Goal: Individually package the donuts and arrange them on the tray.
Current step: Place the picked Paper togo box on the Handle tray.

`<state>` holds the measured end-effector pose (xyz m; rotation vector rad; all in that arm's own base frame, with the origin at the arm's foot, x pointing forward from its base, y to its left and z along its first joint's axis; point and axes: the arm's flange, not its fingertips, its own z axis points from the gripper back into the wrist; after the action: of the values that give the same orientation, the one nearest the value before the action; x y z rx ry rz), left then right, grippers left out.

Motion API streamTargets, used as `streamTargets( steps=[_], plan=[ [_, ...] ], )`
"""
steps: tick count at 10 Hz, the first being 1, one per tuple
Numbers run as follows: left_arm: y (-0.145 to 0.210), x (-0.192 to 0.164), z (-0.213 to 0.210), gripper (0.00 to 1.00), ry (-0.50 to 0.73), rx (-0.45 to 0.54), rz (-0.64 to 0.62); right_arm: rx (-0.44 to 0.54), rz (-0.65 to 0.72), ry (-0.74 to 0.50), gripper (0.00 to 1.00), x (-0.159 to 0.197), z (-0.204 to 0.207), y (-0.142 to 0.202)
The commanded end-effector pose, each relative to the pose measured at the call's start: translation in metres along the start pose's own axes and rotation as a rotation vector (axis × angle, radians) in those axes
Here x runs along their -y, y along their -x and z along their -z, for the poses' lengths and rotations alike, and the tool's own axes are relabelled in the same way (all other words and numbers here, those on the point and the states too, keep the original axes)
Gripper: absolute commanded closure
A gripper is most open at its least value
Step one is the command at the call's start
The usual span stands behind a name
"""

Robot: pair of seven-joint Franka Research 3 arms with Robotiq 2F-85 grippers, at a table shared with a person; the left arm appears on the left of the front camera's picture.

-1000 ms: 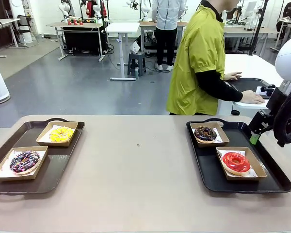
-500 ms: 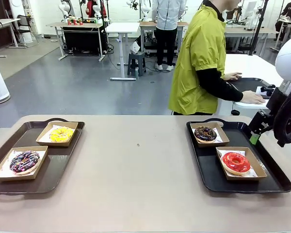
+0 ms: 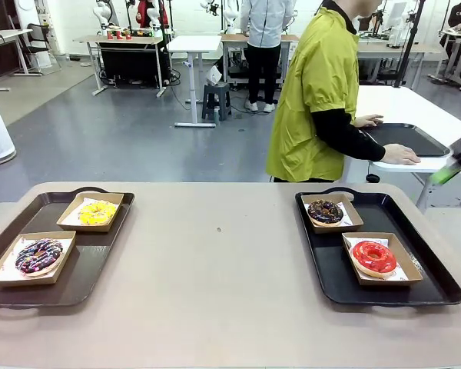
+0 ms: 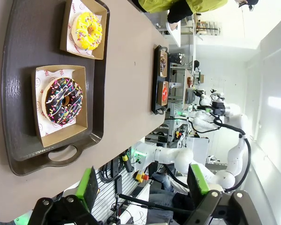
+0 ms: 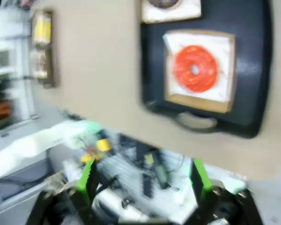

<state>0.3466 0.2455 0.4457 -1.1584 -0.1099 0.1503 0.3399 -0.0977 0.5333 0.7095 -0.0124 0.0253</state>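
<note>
Person (image 3: 319, 92) behind right tray (image 3: 438, 288)

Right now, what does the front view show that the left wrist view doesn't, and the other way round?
Front view alone: the person's hand resting on a table behind, beside another dark tray. Left wrist view alone: the left gripper, open, hanging off the table's edge near the left tray's handle. Both share the yellow donut, the purple sprinkled donut and the red donut, each in its own box.

4 ring donuts lie flat in boxes: yellow (image 3: 97, 212) and purple sprinkled (image 3: 38, 255) left, chocolate (image 3: 325, 211) and red (image 3: 374, 257) right
</note>
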Motion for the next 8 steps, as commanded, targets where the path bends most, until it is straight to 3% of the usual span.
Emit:
streamTargets(
  steps=[1,4,8],
  plan=[
    [0.001,0.002,-0.002,0.00,0.005,0.010,0.006,-0.021,0.065,-0.267,0.00,0.035,-0.039,-0.010],
    [0.001,0.002,-0.002,0.00,0.005,0.010,0.006,-0.109,0.092,-0.508,0.00,0.109,-0.065,-0.010],
    [0.001,0.002,-0.002,0.00,0.005,0.010,0.006,-0.100,0.128,-0.573,0.00,0.177,-0.039,-0.016]
  ],
)
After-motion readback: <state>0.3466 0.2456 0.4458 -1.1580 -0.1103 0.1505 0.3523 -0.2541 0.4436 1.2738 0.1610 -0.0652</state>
